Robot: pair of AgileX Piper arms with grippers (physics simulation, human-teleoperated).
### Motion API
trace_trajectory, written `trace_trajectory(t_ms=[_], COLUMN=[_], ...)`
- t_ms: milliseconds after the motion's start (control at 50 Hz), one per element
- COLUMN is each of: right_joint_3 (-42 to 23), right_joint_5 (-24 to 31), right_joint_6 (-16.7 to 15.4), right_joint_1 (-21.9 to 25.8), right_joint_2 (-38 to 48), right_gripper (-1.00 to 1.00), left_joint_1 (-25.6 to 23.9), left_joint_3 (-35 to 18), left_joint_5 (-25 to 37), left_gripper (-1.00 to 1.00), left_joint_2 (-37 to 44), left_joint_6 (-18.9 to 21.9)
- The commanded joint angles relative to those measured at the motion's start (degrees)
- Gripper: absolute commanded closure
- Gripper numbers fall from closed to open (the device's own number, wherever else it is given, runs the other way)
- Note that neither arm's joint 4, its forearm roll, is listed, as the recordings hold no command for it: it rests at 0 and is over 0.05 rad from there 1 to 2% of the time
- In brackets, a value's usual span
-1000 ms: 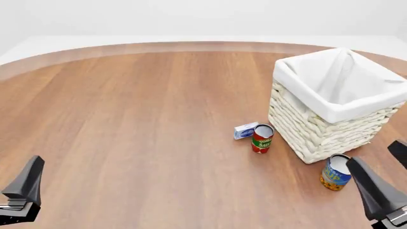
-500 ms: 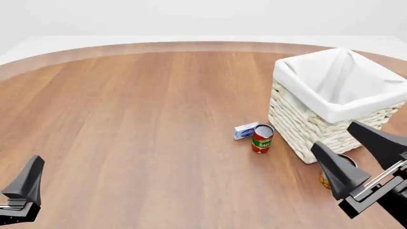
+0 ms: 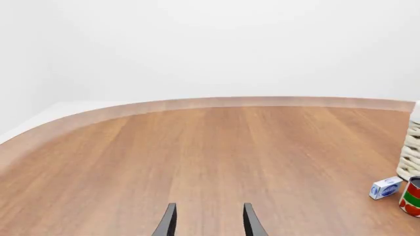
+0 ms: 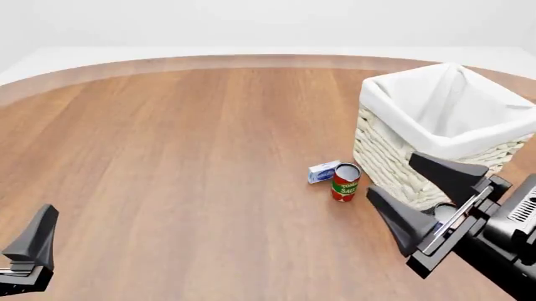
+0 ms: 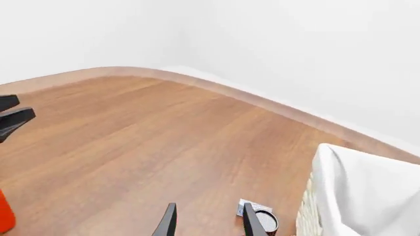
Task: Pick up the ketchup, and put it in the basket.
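Note:
The basket (image 4: 444,125), cream wicker with a white liner, stands at the right; it also shows in the right wrist view (image 5: 367,191). The ketchup is out of the front view. An orange-red shape (image 5: 5,212) cut off at the edge of the right wrist view may be it; no cap shows. My right gripper (image 4: 390,175) is open and empty, raised in front of the basket's near corner, fingers pointing left; its fingers (image 5: 169,221) stand apart. My left gripper (image 3: 206,219) is open and empty at the near left (image 4: 35,238).
A red-and-green tomato sauce can (image 4: 345,182) and a small white-and-blue box (image 4: 322,171) stand just left of the basket. A blue-and-yellow can (image 4: 444,213) is mostly hidden behind my right gripper. The wooden table (image 4: 184,157) curves away at the far edge.
My right gripper has risen and swung up and left from the near right corner, and now covers the blue-and-yellow can. The left gripper has not moved.

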Motion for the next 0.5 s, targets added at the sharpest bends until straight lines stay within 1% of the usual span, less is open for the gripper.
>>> trace_trajectory(t_ms=[20, 40, 260, 300, 320, 500], right_joint_3=[-1.39, -1.53, -2.54, -2.92, -3.34, -5.15], right_joint_5=[-3.23, -3.65, -7.12, -7.54, -8.21, -10.39], right_joint_6=[0.12, -0.36, 0.24, 0.42, 0.38, 0.60], right_joint_1=[3.57, 4.26, 6.97, 7.74, 8.97, 12.12], right_joint_2=[5.81, 6.67, 12.05, 12.99, 14.48, 19.48], right_gripper=[-1.00, -1.00, -1.00, -1.00, -1.00, -1.00], left_joint_1=[0.00, 0.00, 0.00, 0.00, -0.01, -0.01], left_joint_3=[0.00, 0.00, 0.00, 0.00, 0.00, 0.00], left_joint_5=[0.00, 0.00, 0.00, 0.00, 0.00, 0.00], left_gripper=[-1.00, -1.00, -1.00, -1.00, -1.00, -1.00], left_joint_2=[0.01, 0.00, 0.00, 0.00, 0.00, 0.00], left_joint_6=[0.02, 0.00, -0.01, 0.01, 0.01, 0.01])
